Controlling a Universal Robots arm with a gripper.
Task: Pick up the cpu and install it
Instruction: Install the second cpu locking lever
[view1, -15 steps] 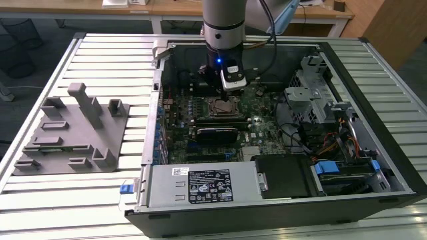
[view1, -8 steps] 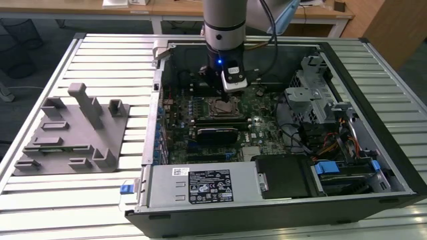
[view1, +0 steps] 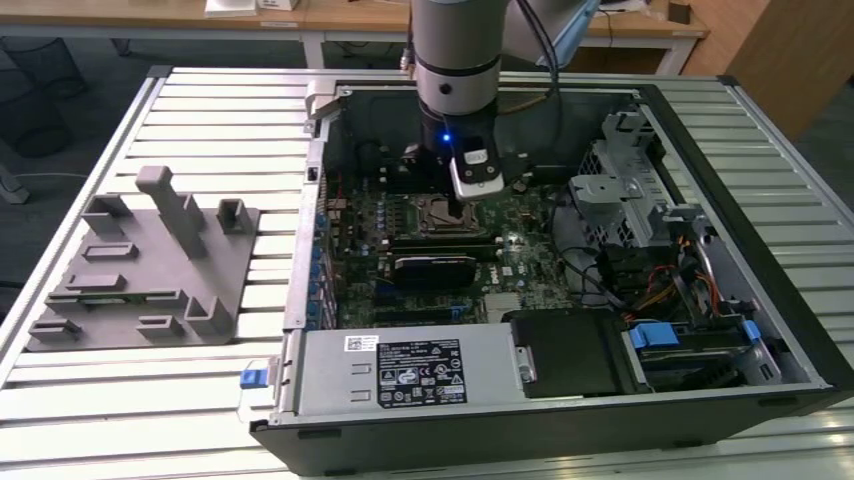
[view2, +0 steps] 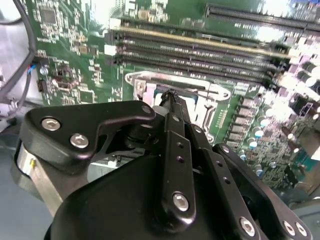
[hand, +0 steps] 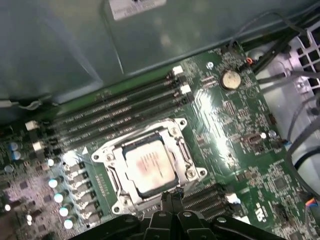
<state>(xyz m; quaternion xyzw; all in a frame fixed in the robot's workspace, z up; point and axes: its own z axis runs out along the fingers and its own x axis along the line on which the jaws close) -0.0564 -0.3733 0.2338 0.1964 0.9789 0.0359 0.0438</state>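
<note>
In the exterior view an open computer case (view1: 747, 330) lies on a slatted metal counter (view1: 200, 130), and the robot arm (view1: 455, 60) reaches down into it from above. The tool (view1: 465, 208) hangs over the green motherboard (view1: 534, 255), just above the square socket (view1: 433, 213) in the middle of the board.

In the first wrist view the cpu (hand: 149, 165) is sitting flat inside the socket frame (hand: 187, 155). Its pale silver top faces up and reflects some light, and the metal frame surrounds it on all sides. The black tips of the tool (hand: 168, 196) are at the edge of the socket, just beside the cpu. They look pressed together, and there is nothing between them. The long memory slots (hand: 125, 107) run beside the socket, and a round coin battery (hand: 229, 79) sits further away on the board.

In the second wrist view the two black fingers (view2: 175, 150) also meet at a narrow point, and this point is over the socket opening (view2: 220, 95). The tool is therefore closed and empty.

On the exterior view's left, well apart from the case, a grey plastic block with upright posts (view1: 140, 265) stands on the counter. At the near side of the case there is a silver power supply (view1: 400, 372).
</note>
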